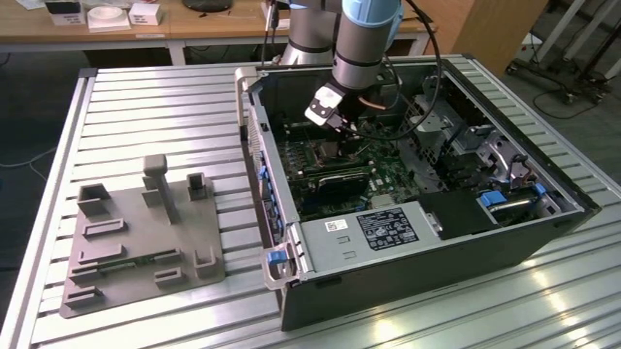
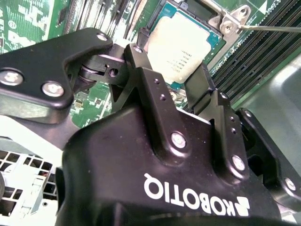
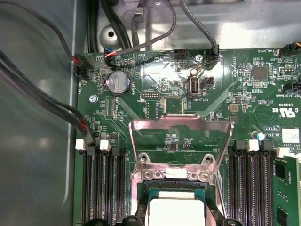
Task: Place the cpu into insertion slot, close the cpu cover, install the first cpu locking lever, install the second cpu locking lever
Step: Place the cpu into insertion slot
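This looks like a robotics lab or test workshop. A ribbed aluminium counter carries an open computer case with its green motherboard bared, and a robot arm reaches into it. On the exterior view's left lies a grey fixture plate (moulded holders rise from it). Far behind stands a wooden counter with small boxes; cables trail on the floor at far right.

Raised cpu cover stands beside the cpu, whose face lies uncovered
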Motion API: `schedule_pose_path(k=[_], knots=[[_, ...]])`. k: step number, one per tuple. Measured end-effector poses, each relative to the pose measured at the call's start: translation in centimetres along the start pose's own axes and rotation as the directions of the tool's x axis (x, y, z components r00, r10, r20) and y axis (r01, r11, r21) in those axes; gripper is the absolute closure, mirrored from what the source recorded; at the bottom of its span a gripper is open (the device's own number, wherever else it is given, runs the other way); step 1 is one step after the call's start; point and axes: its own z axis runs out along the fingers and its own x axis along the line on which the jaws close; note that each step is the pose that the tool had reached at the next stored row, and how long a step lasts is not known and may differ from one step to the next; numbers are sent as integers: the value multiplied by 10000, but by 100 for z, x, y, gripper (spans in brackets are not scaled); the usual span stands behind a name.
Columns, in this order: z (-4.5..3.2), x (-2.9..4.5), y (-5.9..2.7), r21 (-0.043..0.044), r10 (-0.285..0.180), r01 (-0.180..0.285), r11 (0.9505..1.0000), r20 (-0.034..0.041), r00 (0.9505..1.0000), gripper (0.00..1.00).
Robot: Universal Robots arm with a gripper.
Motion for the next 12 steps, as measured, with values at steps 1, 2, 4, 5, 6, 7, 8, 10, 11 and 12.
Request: schedule_pose_path(k=[1,2,4,5,6,7,8,10,11,12], knots=[[2,0,0,0,1,-1,10000,1,10000,46],[3,-1,0,1,10,-10,10000,2,10000,46],[6,-1,-1,1,41,-41,10000,3,10000,46],[7,-1,-1,1,63,-63,10000,3,10000,46],[9,-1,-1,-1,90,-90,10000,3,10000,46],[10,-1,-1,-1,105,-105,9999,4,9999,46],[13,-1,-1,-1,105,-105,9999,3,9999,46],[17,0,-1,0,107,-107,9999,6,9999,46],[19,0,-2,1,106,-106,9999,7,9999,46],[20,1,-2,1,106,-106,9999,7,9999,46]])
